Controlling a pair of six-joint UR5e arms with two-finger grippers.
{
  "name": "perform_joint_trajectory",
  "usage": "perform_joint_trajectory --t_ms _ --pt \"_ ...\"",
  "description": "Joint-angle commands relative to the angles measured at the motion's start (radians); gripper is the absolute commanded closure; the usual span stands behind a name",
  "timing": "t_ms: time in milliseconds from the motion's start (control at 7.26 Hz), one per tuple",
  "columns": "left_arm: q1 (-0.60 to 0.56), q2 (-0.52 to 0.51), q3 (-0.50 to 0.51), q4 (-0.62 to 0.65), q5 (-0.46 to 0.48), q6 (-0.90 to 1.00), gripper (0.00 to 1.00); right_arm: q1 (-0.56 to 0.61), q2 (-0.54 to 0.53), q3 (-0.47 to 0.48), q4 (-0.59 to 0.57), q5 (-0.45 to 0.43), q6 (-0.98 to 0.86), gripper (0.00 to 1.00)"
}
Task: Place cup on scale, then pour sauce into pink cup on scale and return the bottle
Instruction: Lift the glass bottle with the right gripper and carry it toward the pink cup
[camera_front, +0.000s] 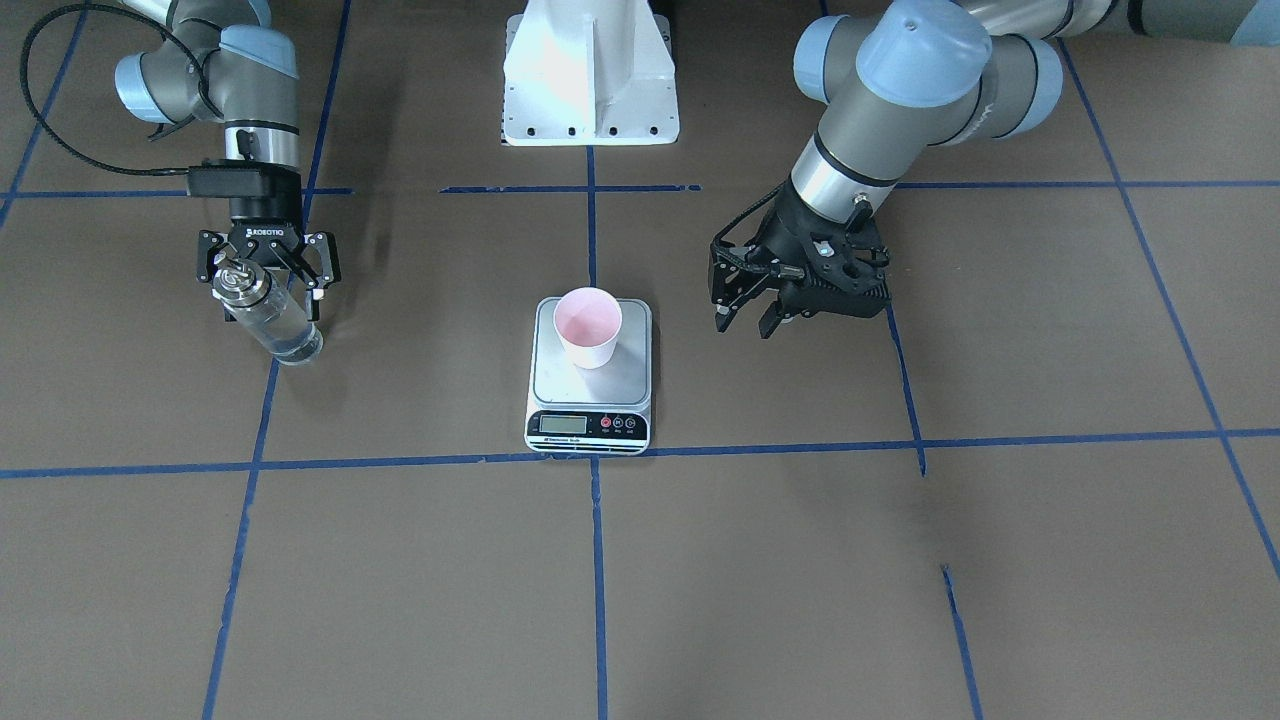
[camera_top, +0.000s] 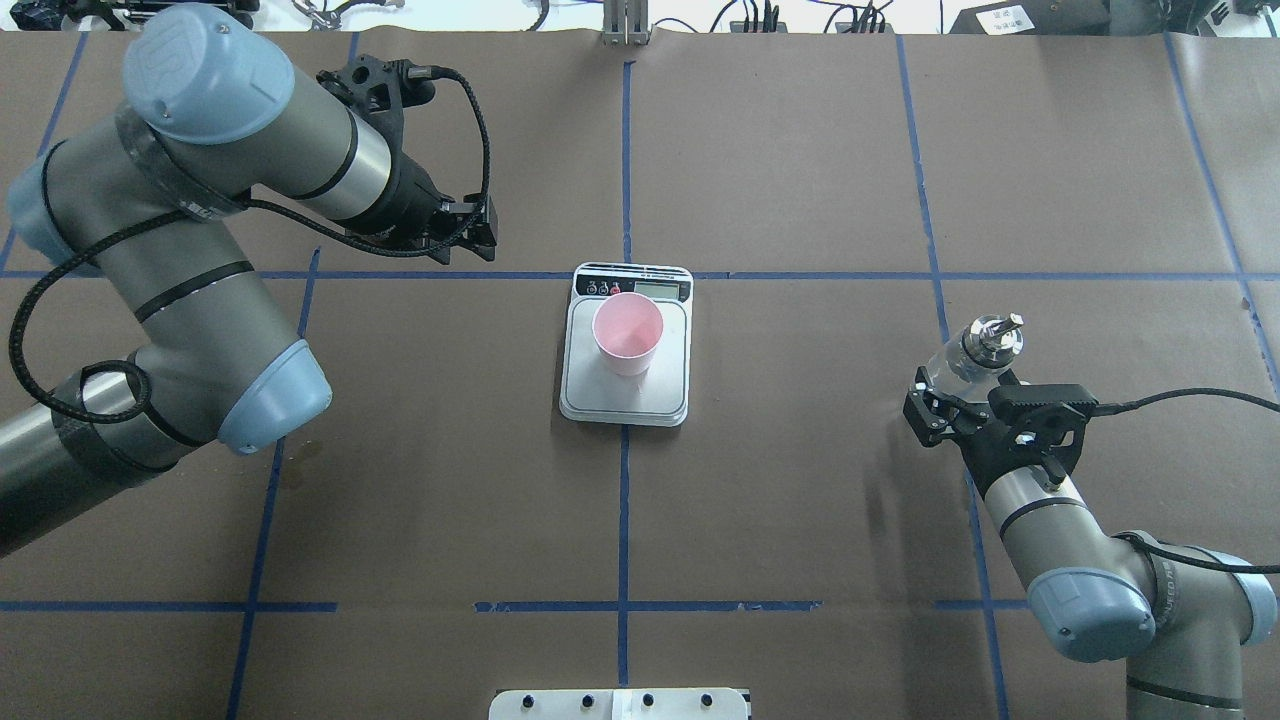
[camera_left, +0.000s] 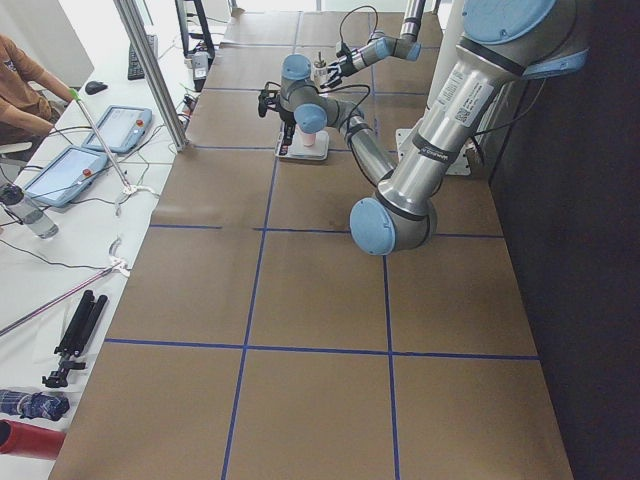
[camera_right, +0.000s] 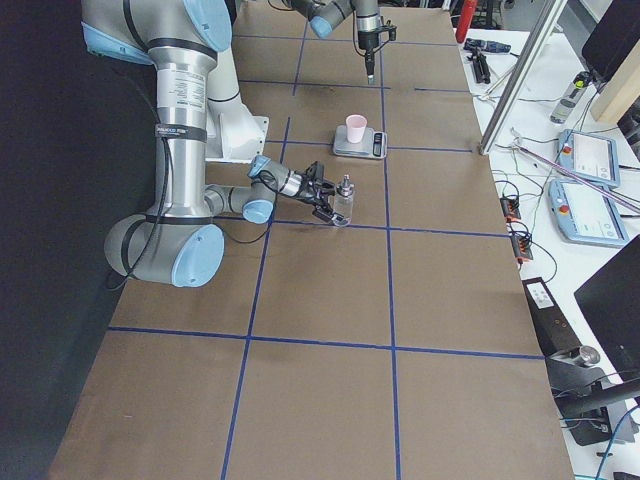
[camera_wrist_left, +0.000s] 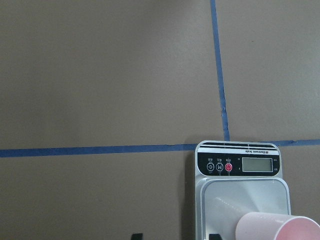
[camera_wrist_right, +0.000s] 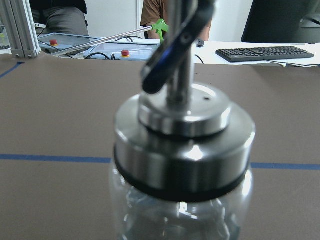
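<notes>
One glass bottle (camera_front: 268, 318), left of frame, rigid, slippery, breakable. Right gripper (camera_front: 268, 268) is around its upper body; left gripper (camera_front: 752, 318) spread, empty.

Overhead and front cameras opposed — scale (camera_front: 590, 372) central — two end views.

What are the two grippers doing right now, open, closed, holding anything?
Left gripper: open, empty, beside the scale.
Right gripper: around the bottle; whether it is clamped cannot be told.

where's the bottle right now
In the overhead view the bottle stands at the table's right side, between the fingers of the right hand, well right of the scale and cup.
</notes>
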Motion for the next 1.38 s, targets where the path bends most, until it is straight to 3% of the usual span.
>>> perform_joint_trajectory --t_ms 0,276,551,689,827,1102,1240 --pt "-0.001 0.005 -0.007 0.002 0.000 0.000 0.46 0.004 0.027 -0.068 0.072 -0.016 -0.008 0.01" --pt "-0.001 0.005 -0.012 0.004 0.000 -0.002 0.46 0.016 0.057 -0.090 0.079 -0.019 -0.029 0.04" --pt "-0.001 0.007 -0.014 0.004 0.000 -0.002 0.46 0.024 0.061 -0.090 0.079 -0.028 -0.048 0.12" --pt "-0.001 0.007 -0.012 0.004 0.000 -0.002 0.46 0.024 0.061 -0.092 0.078 -0.045 -0.063 0.21" --pt "-0.001 0.007 -0.014 0.004 0.000 -0.002 0.46 0.027 0.061 -0.090 0.079 -0.059 -0.086 0.36" --pt "-0.001 0.005 -0.014 0.004 0.000 -0.002 0.46 0.025 0.063 -0.089 0.079 -0.098 -0.106 0.94" --pt "-0.001 0.005 -0.014 0.004 0.000 -0.002 0.46 0.024 0.068 -0.089 0.079 -0.117 -0.132 1.00"
